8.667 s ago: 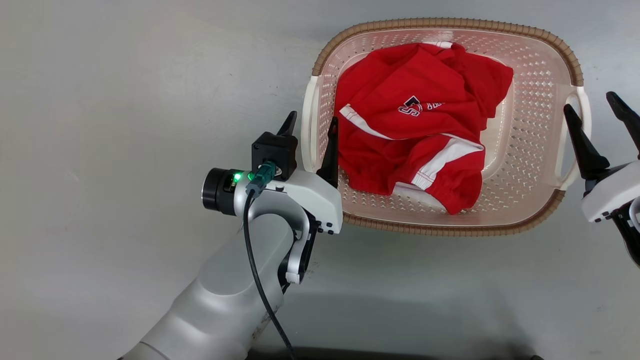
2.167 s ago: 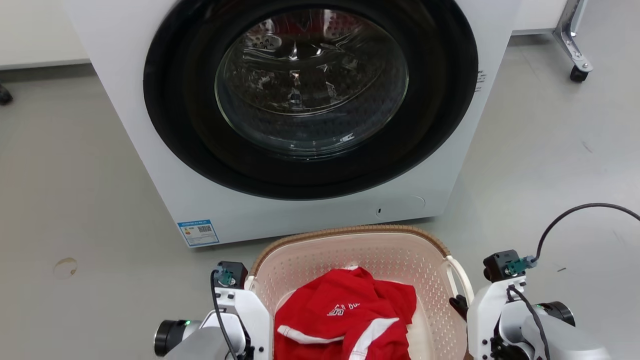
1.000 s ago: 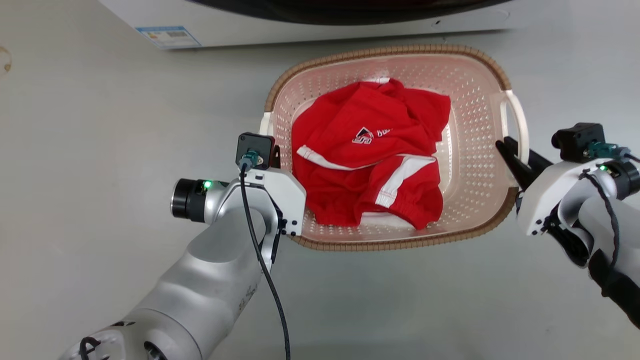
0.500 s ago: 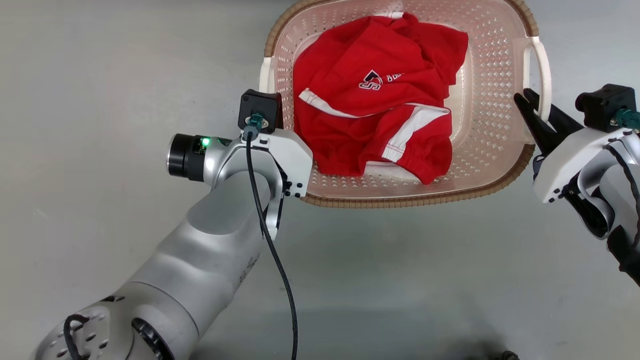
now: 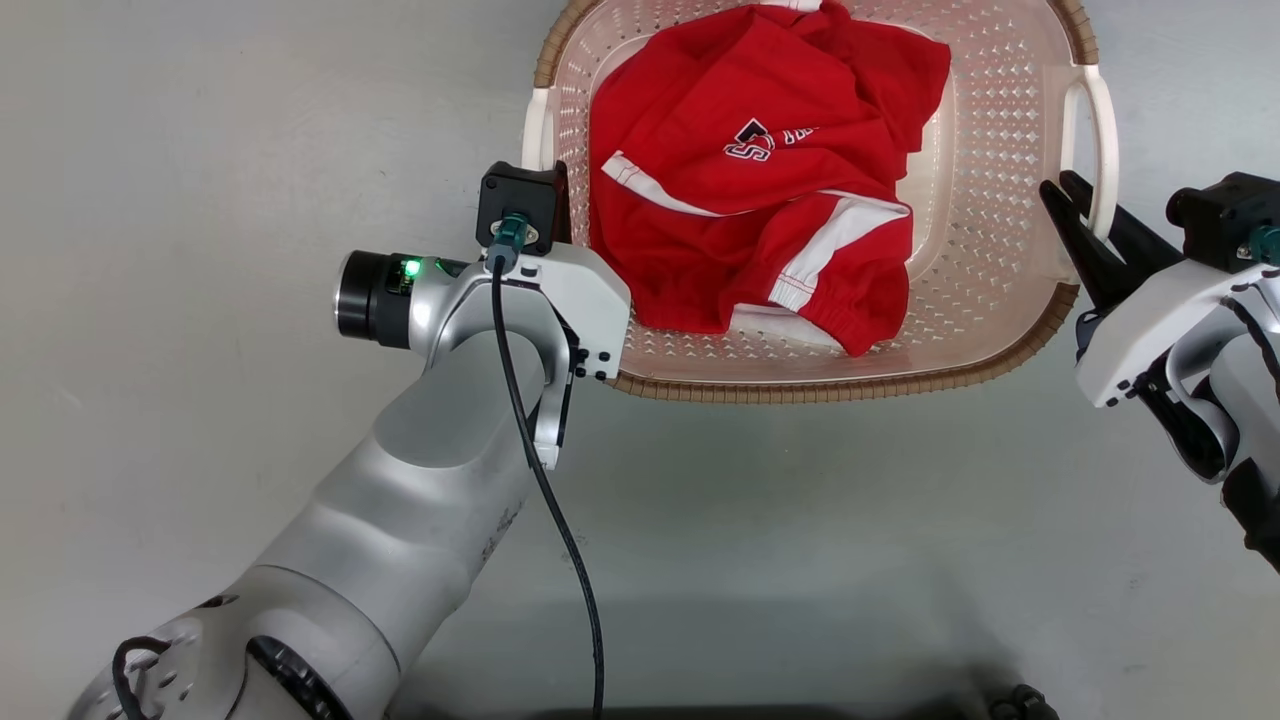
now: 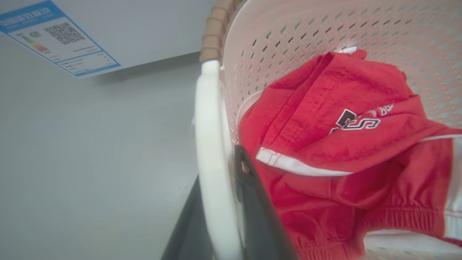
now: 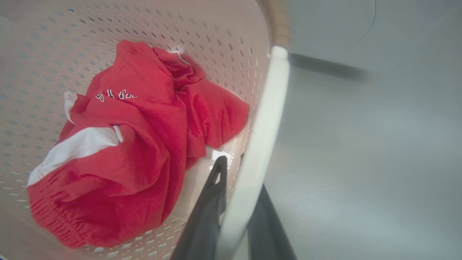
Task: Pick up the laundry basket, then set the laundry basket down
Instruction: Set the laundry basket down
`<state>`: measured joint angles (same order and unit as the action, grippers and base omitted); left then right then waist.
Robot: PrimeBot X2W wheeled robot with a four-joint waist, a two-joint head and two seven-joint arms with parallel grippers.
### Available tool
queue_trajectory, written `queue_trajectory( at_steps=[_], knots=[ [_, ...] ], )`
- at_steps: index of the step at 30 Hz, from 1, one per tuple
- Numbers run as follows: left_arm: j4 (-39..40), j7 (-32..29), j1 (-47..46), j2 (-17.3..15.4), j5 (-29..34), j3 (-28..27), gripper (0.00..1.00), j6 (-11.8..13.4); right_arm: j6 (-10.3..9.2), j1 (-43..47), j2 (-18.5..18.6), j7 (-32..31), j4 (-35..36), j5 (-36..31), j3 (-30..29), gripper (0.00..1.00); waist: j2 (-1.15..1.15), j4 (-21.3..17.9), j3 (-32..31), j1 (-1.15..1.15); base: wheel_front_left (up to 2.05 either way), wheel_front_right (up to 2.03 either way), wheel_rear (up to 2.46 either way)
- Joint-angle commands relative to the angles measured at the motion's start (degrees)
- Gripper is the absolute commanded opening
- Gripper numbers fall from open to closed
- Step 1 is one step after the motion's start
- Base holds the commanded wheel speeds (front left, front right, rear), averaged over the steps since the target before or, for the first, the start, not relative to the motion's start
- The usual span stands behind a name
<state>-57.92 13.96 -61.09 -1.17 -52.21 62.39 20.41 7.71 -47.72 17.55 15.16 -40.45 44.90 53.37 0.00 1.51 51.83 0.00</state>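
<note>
Left end effector [image 6: 216, 169] grips the laundry basket [image 6: 306, 36] holding a red garment [image 6: 343, 144].

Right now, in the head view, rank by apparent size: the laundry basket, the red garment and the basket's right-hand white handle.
1. laundry basket, largest though cropped by the top edge.
2. red garment, lying inside it.
3. white handle, a thin loop, clearly smallest.
</note>
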Motion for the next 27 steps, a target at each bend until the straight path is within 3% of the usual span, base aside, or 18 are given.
queue_trajectory(
  at_steps=[1, 27],
  knots=[
    [0.7, 1.0, 0.6, -1.7, 1.3, -1.2, 0.0, 0.3, -0.22, 4.3, 2.8, -0.2, -0.4, -0.9, 0.6, 0.0, 0.0, 0.0, 0.2, 0.0, 0.0, 0.0, 0.0],
    [1.2, 1.0, 2.1, -1.7, 1.4, -2.5, 0.0, -0.8, -0.22, 3.9, 3.3, -0.2, -0.8, -0.9, 0.4, 0.0, 0.0, 0.2, 1.3, 0.0, 0.0, 0.0, 0.0]
  ],
)
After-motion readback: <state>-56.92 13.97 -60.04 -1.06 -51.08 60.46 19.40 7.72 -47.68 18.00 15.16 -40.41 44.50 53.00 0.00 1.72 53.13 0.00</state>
